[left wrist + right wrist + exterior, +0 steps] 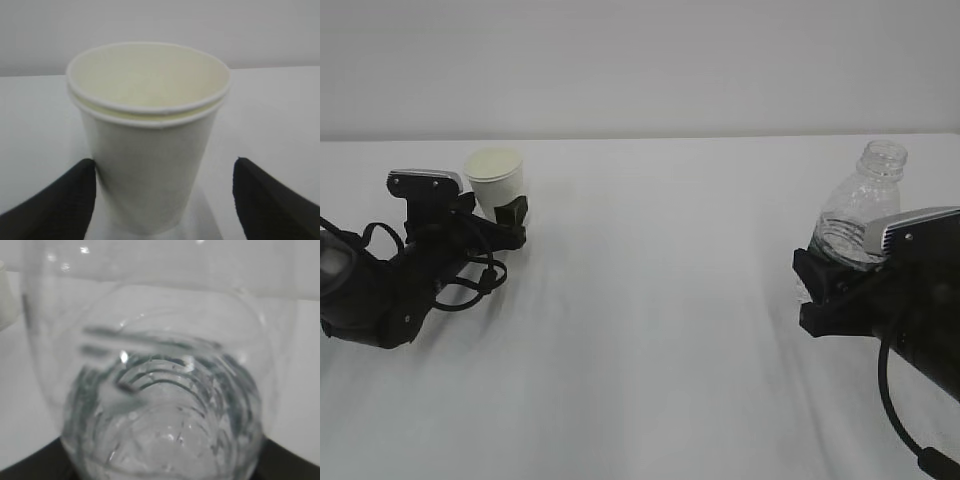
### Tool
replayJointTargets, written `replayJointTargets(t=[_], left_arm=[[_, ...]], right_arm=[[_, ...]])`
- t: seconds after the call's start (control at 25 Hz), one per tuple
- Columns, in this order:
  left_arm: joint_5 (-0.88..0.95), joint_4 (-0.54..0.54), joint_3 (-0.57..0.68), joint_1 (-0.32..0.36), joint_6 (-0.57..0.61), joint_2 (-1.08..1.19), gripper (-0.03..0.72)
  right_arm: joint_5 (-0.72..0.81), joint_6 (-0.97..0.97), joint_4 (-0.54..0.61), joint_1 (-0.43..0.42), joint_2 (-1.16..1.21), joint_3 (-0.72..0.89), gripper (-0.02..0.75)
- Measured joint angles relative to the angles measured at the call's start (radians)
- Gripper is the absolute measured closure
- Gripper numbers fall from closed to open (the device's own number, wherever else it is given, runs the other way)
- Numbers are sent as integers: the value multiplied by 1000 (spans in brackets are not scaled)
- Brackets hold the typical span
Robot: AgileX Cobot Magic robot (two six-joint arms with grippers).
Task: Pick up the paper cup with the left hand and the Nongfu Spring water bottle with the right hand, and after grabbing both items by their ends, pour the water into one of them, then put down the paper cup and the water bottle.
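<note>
Left hand lies low on the white table, at the left of the exterior view, with the paper cup standing upright between its fingers. In the left wrist view the cup sits centred; the left finger pad just touches the cup's lower wall, while the right pad stands apart from it, with bare table showing between. The jaws are therefore spread wider than the cup's base and do not clamp it. The cup shows a double rim, cream inside; no liquid is visible in it.

Right hand is at the right of the exterior view, raised a little, with the Nongfu Spring water bottle rising from between its fingers, tilted slightly, capless neck uppermost. The lower part of the bottle is hidden behind the gripper body. In the right wrist view the bottle fills the frame, ribbed and clear, with dark finger edges pressed against both sides at the bottom corners: jaws closed on the bottle. Water level cannot be told through the blur.

Cup and bottle are well apart, at opposite sides of the table.
</note>
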Motion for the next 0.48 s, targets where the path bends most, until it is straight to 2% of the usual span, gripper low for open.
replayJointTargets(t=[0.32,0.48], left_arm=[[0,14,-72,11,0,59,76],[0,57,-94,11,0,63,76]], right_arm=[[0,0,0,0,0,0,332],[0,0,0,0,0,0,332]])
